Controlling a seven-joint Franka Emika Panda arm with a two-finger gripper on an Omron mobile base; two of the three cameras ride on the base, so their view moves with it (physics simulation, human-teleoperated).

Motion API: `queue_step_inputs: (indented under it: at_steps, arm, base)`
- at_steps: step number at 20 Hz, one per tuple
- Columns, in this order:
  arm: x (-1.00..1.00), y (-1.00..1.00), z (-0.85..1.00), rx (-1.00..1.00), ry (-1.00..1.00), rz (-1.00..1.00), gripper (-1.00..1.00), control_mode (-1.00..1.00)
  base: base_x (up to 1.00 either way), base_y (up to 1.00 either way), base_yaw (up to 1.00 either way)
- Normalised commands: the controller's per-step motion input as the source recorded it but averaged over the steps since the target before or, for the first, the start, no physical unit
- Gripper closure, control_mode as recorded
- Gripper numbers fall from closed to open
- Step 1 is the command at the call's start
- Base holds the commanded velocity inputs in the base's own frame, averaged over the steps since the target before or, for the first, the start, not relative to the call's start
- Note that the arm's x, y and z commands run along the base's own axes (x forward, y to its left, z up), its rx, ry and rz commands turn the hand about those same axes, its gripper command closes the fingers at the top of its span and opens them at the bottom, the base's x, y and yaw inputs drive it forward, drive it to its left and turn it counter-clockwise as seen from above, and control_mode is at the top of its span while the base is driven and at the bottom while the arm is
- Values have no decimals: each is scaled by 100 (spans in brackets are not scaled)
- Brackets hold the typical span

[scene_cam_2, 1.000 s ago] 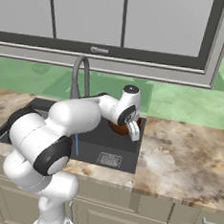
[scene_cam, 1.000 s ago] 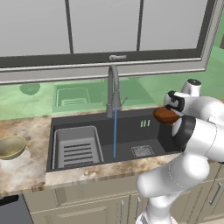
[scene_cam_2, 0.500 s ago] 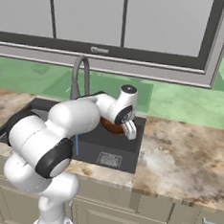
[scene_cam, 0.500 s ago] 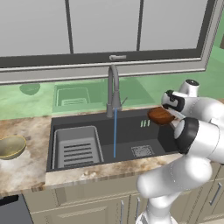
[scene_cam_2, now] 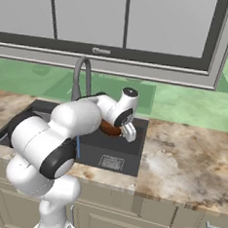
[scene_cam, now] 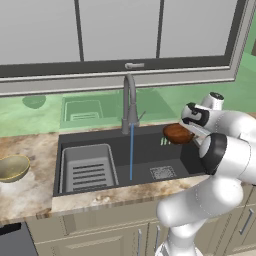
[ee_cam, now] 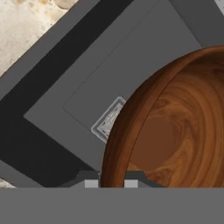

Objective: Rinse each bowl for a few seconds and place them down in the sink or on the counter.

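Observation:
My gripper is shut on the rim of the dark reddish-brown bowl, holding it in the air over the right end of the sink. The hand view looks into the same bowl, its rim pinched in the gripper above the sink floor. From the right, the bowl hangs beside the gripper, right of the water stream. The olive-gold bowl sits upright on the counter left of the sink.
The faucet runs a thin blue stream into the middle of the basin. A grey slotted tray fills the sink's left part, and a square drain lies right of the stream. Open counter stretches to the right.
The gripper has carried the reddish-brown bowl a little to the left, further over the sink and nearer the water stream. The grip is unchanged.

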Motion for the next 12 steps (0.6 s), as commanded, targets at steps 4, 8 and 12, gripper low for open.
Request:
queue_step_inputs:
  at_steps: [4,8,12]
  arm:
    - [8,20,-9,5,0,10,100,-100]
    - [10,21,-10,5,0,10,100,-100]
    - [9,23,-8,4,0,10,100,-100]
  base:
    - [0,0,0]
    - [0,0,0]
    - [0,0,0]
